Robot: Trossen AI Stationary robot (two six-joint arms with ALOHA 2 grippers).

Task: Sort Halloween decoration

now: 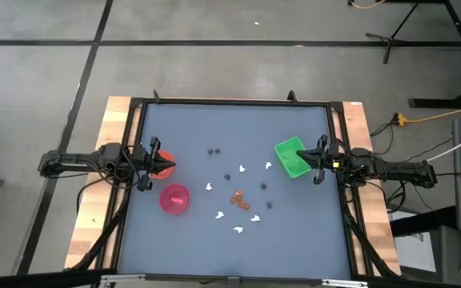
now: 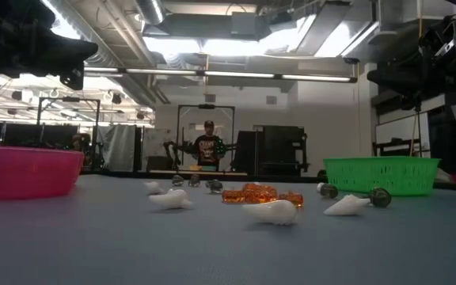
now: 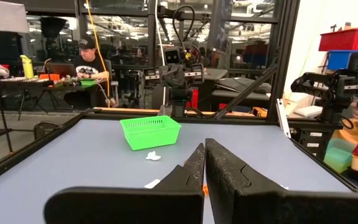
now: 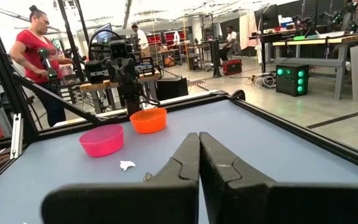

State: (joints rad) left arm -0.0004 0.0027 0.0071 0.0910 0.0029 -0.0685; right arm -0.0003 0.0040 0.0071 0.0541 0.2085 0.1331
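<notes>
The Halloween decoration lies scattered on the blue-grey mat: white pieces (image 1: 238,230) (image 2: 271,211), dark round ones (image 1: 212,150) (image 2: 380,197) and an orange cluster (image 1: 237,198) (image 2: 260,193). To the left stand a pink bowl (image 1: 174,198) (image 4: 102,139) and an orange bowl (image 1: 162,158) (image 4: 148,119). A green tray (image 1: 292,158) (image 3: 150,132) stands at the right. My left gripper (image 1: 170,166) (image 3: 204,149) is shut, level, above the orange bowl. My right gripper (image 1: 301,156) (image 4: 199,137) is shut, level, above the tray's right side.
A black frame (image 1: 230,102) rims the mat, with wooden table edges (image 1: 94,208) outside it. People (image 4: 39,50) (image 3: 92,62) stand and sit beyond the table. The mat's near part (image 1: 230,256) holds no pieces.
</notes>
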